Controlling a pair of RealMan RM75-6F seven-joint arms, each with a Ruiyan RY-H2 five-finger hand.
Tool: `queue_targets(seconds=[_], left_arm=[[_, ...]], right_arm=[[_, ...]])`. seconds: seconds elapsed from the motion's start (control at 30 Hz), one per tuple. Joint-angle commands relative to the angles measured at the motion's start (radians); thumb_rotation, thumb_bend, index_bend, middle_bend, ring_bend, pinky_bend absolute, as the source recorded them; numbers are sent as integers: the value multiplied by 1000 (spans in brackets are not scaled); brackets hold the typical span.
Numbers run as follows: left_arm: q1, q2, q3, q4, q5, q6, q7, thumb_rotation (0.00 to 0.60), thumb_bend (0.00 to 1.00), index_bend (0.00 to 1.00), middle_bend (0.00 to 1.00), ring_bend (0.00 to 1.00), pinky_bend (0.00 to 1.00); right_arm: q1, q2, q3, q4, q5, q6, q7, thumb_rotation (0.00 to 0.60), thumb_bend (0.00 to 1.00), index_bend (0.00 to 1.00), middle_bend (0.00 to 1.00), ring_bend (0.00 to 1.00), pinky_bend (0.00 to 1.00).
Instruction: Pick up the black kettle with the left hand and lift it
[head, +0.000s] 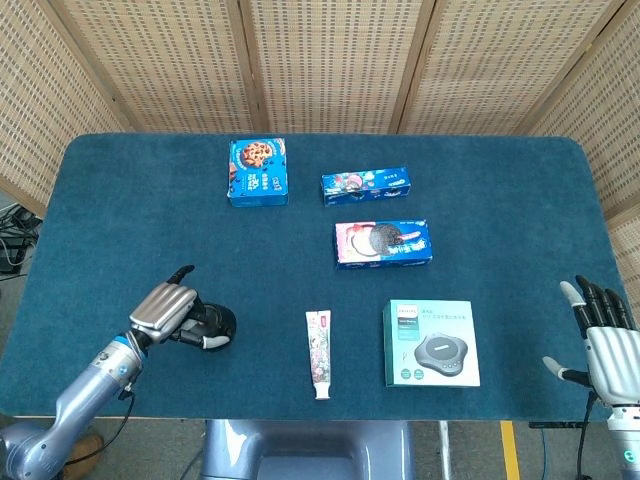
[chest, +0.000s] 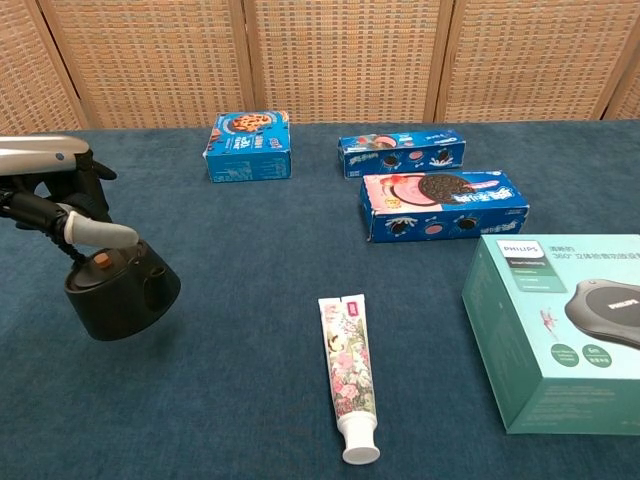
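From above, in the head view, the left hand (head: 166, 308) is reaching in from the near-left corner of the table (head: 120, 210), fingers curling over the black kettle (head: 212, 324), while the right hand (head: 600, 333) is hanging spread at the right edge. Seen from the chest view, the left hand (chest: 50, 195) is gripping the black kettle (chest: 120, 292) from above, tilting it.

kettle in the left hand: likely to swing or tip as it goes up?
The black kettle probably swings a bit: the left hand holds it from above, by the top. It looks rigid and squat, but it already hangs tilted. The matte surface may be slippery.
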Motion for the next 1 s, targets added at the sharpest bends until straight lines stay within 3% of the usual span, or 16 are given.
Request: queue_targets(seconds=[0.03,0.07,0.13,0.17,0.43,0.5,0.67,0.73,0.83,1.0], left_arm=[[1,8,-2,-3,1,-12,-11,227,461,1000,1000,860,0],[-1,12,1,-3,-1,-19,-10,231,675,1000,1000,860,0],[-5,18,4,-4,-12,-32,-6,235,932,1000,1000,860,0],[-8,22,6,-4,-20,-38,3,237,990,1000,1000,860,0],[-19,33,9,-11,-52,-37,47,253,1000,1000,1000,860,1],[-20,35,11,-11,-50,-34,59,252,1000,1000,1000,861,43],[-17,14,23,19,-10,-2,113,243,1000,1000,1000,878,525],[-13,3,25,28,2,7,121,237,1000,1000,1000,881,656],[-10,-8,28,38,9,16,134,236,1000,1000,1000,881,773],[-10,-17,31,44,7,17,150,236,1000,1000,1000,881,846]], right_arm=[[0,0,0,0,0,0,0,600,0,0,0,0,0],[0,-1,0,0,1,0,-1,600,0,0,0,0,0],[0,-2,0,1,2,-2,-2,600,0,0,0,0,0],[1,-2,0,2,2,-3,-2,600,0,0,0,0,0],[2,-4,0,1,1,-3,-5,600,0,0,0,0,0],[2,-4,-1,0,0,-2,-5,600,0,0,0,0,0],[1,-3,0,0,0,0,-3,600,0,0,0,0,0],[1,-3,0,1,0,0,-2,600,0,0,0,0,0],[1,-3,1,2,1,0,-1,600,0,0,0,0,0],[1,-3,0,2,1,-1,0,600,0,0,0,0,0]])
